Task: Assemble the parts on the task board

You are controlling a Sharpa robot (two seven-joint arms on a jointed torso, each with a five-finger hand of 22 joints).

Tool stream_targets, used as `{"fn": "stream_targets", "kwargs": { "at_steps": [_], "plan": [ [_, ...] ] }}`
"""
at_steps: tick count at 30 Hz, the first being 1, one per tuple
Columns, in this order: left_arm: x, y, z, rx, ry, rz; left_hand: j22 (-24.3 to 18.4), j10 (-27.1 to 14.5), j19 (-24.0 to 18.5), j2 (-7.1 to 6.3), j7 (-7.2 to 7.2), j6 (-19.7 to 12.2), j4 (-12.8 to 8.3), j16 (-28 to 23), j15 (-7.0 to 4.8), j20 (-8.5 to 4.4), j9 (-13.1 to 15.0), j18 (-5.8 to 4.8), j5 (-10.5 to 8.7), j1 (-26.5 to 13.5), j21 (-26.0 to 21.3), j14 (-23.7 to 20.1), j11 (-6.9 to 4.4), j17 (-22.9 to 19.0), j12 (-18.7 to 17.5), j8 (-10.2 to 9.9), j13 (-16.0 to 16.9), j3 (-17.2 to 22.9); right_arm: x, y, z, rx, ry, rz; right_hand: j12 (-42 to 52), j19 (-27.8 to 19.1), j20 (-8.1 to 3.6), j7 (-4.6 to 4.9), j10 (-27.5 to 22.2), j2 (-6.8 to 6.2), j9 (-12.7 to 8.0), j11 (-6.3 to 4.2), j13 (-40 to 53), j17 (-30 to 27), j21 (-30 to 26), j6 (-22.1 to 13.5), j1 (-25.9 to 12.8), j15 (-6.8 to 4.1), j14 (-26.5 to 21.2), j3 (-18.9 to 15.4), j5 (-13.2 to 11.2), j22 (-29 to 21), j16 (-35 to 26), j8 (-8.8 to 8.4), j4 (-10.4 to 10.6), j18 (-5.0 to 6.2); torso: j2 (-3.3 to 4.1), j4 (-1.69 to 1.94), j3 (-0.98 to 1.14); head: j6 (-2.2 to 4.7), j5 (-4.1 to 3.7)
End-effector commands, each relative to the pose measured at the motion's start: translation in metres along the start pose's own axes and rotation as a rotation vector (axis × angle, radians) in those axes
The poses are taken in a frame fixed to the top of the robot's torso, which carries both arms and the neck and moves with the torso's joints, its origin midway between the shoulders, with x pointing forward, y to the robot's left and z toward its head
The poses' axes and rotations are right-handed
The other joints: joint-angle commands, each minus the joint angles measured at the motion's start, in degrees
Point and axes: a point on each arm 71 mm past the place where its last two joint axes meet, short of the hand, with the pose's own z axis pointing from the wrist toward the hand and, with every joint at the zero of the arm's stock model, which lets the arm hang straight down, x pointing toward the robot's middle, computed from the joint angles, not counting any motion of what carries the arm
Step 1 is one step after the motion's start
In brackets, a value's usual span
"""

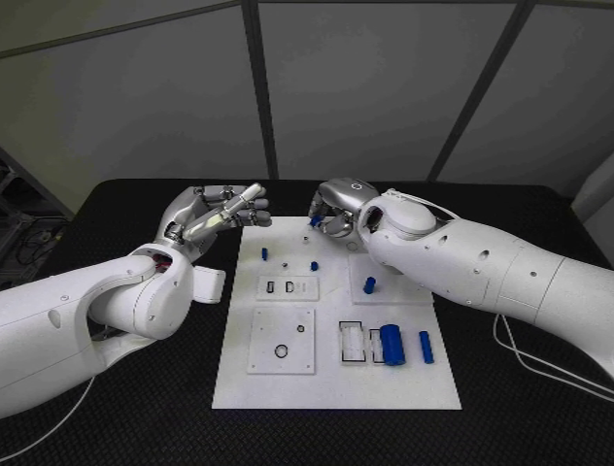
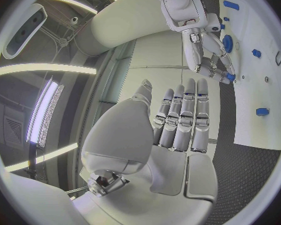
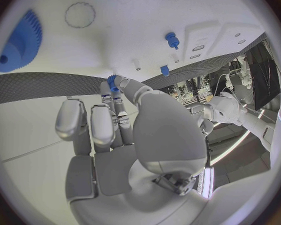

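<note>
While you are scanning from the near edge of the flat white rectangular task board on the black worktop, you are seeing the larger parts first: a fat blue plastic cylinder lying on its side, with a slimmer blue plastic rod just beside it, both next to a clear rectangular frame. These are looking rigid, light and smooth-skinned, so you are probably wanting to pinch each across its round middle and squeeze gently, since a glossy cylinder may roll or slip out.

Further along, a short blue plastic peg is standing upright on a raised white square, and smaller blue plastic studs are standing nearer the far end; they are tiny, so a fingertip hold from above is looking like the only option.

At the far end, the silver right robot hand is hovering over the middle of the board's far edge and pinching a small blue plastic piece between thumb and fingertip; it is looking stiff and easily dropped. In the right wrist view a blue toothed plastic gear is lying flat on the board. The silver left robot hand is hanging just off the board's far left edge, released, fingers straight and holding nothing.
</note>
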Motion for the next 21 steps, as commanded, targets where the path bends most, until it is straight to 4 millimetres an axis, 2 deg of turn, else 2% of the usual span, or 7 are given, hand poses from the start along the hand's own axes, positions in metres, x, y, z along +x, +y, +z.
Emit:
{"fn": "stream_targets", "kwargs": {
  "at_steps": [1,21],
  "plan": [
    [0.0019,-0.0015,0.0010,0.009,0.012,-0.003,-0.06,-0.41,-0.01,-0.01,0.29,-0.06,-0.04,-0.30,-0.06,0.23,-0.07,-0.59,-0.25,-0.49,0.15,-0.32,0.12,0.08,-0.27,-0.27,-0.07,-0.32,0.0008,0.0024,0.0017,-0.011,0.021,-0.002,-0.14,-0.02,0.16,0.21,-0.15,-0.59,0.06,0.17,0.06,-0.07,0.24,-0.06,0.10,-0.05,1.45,0.32,-0.20,-0.11,0.17,-0.19,-0.10,-0.69,0.02,0.04,0.01,-0.01,0.03],
    [0.0034,0.0001,0.0028,-0.006,0.018,-0.006,-0.09,-0.47,-0.08,-0.07,0.33,-0.11,-0.03,-0.44,-0.03,0.26,-0.06,-0.59,-0.27,-0.68,0.14,-0.30,0.16,0.12,-0.32,-0.30,-0.06,-0.50,0.0062,0.0041,0.0086,0.011,0.052,-0.018,-0.23,-0.73,0.39,0.36,-1.37,-1.04,-0.15,0.44,-0.13,-0.69,0.00,-0.93,-0.68,0.19,1.19,0.37,-0.49,-0.68,-0.04,-0.80,0.27,-0.54,0.14,0.04,0.02,0.00,0.23]
  ]
}}
